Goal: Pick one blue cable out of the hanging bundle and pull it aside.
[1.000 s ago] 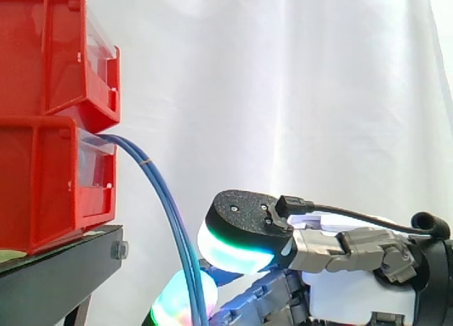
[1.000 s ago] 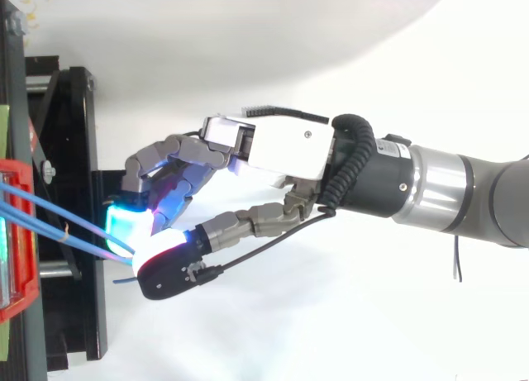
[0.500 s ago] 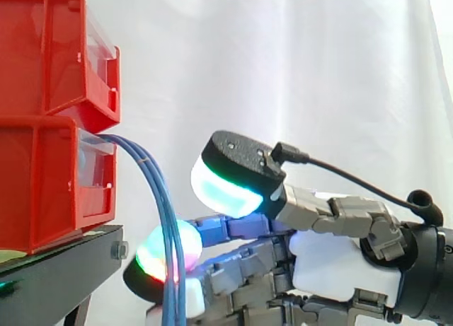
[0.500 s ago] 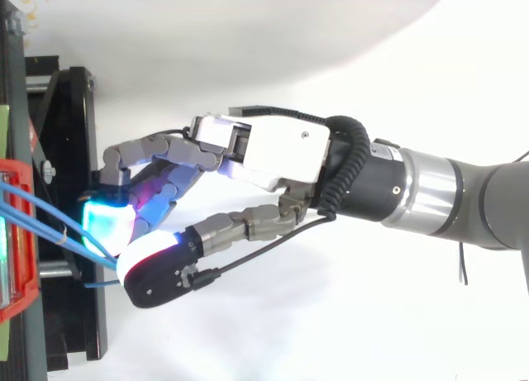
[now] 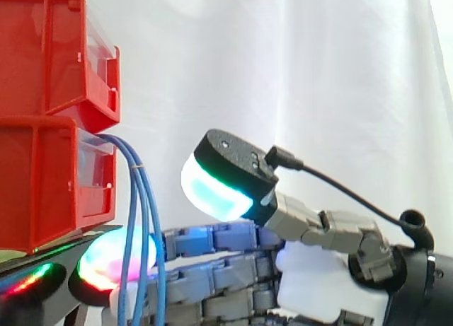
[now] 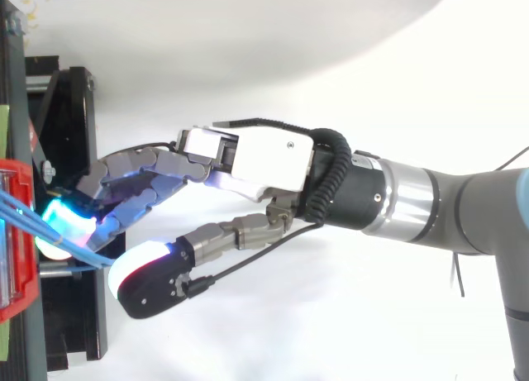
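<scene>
A bundle of blue cables (image 5: 139, 220) comes out of the lower red bin (image 5: 42, 184) and hangs down in front of it. In the top view the blue cables (image 6: 23, 220) run from the bin's edge to the glowing fingertips (image 6: 63, 225). My hand (image 6: 248, 156) reaches in from the right with its fingers stretched nearly straight toward the bin, and their tips lie behind and against the strands in the side view. The thumb pad (image 5: 212, 188) stands well apart, above and to the right of the cables. The hand is open; nothing is pinched.
Two red bins are stacked at the left, the upper bin (image 5: 49, 57) over the lower one, on a black stand (image 6: 70, 116). A white curtain (image 5: 304, 78) hangs behind. The arm (image 6: 430, 207) fills the right side.
The hand has moved left toward the bins and its fingers have straightened. The fingertips now reach the cables at the stand, and the strands hang more steeply than before.
</scene>
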`<move>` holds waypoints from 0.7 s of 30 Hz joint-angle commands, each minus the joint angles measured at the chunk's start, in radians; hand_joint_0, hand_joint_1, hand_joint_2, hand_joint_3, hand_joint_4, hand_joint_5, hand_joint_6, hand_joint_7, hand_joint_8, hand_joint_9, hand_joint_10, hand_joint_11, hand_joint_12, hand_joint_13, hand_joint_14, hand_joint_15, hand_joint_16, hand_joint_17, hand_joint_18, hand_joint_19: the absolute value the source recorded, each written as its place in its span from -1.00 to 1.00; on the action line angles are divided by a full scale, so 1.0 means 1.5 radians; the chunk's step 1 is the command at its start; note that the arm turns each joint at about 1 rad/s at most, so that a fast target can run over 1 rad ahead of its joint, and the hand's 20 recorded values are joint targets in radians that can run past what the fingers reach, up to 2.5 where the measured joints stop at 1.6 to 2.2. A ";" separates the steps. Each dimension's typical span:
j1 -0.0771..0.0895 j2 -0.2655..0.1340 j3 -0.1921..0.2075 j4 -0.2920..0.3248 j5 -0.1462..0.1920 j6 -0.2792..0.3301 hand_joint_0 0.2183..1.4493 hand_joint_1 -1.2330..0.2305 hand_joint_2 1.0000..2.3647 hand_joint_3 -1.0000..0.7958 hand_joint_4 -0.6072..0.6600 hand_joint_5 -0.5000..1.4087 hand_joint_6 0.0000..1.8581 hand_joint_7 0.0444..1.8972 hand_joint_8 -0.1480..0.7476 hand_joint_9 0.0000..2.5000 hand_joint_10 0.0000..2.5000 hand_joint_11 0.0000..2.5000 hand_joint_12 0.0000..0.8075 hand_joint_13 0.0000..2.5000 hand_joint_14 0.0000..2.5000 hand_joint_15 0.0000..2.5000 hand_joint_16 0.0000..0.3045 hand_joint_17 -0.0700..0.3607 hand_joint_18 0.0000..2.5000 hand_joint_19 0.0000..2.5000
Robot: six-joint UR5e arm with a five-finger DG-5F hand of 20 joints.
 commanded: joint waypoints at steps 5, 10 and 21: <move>-0.002 -0.020 0.004 0.011 0.001 0.030 -0.58 -0.07 -1.00 -0.40 0.41 -0.63 -0.46 -0.26 0.06 -0.45 -1.00 -1.00 -0.01 -0.72 -1.00 -0.90 -0.63 -0.08 -0.88 -0.78; -0.002 -0.020 0.004 0.001 0.001 0.038 -0.55 -0.07 -0.99 -0.38 0.43 -0.63 -0.46 -0.21 0.10 -0.37 -1.00 -0.88 0.02 -0.61 -0.99 -0.84 -0.64 -0.10 -0.77 -0.74; -0.002 -0.019 0.004 0.002 -0.004 0.065 -0.49 -0.06 -0.99 -0.39 0.49 -0.61 -0.46 -0.14 0.19 -0.11 -0.99 -0.63 -0.02 -0.35 -0.99 -0.69 -0.68 -0.17 -0.59 -0.67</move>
